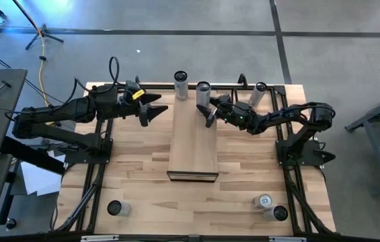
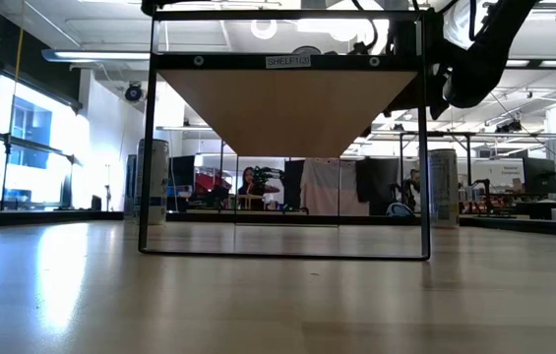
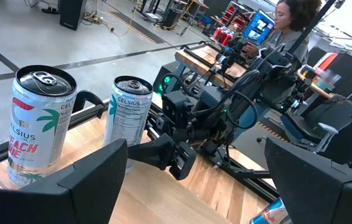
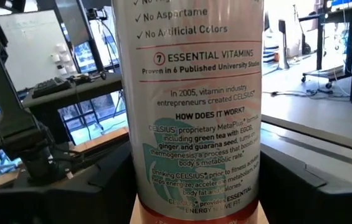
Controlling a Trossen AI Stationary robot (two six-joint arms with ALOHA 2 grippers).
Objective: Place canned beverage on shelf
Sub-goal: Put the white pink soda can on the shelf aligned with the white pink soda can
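Note:
A tall white Celsius can stands upright at the far right end of the pale wooden shelf. My right gripper is shut on it, and the can fills the right wrist view. A second can stands on the shelf, at its far left end. It also shows in the left wrist view. My left gripper hangs open left of the shelf's far end with nothing between its fingers. In the low view the shelf board hides the held can. My right gripper has the can's lower wall between its two fingers, one on each side. The fingers come in level from the table's right side. The can is upright, with pale wood right under its base; whether it rests there I cannot tell.
Another can stands at the far right of the table. Two cans are near the right front corner and one near the left front. A person sits beyond the table.

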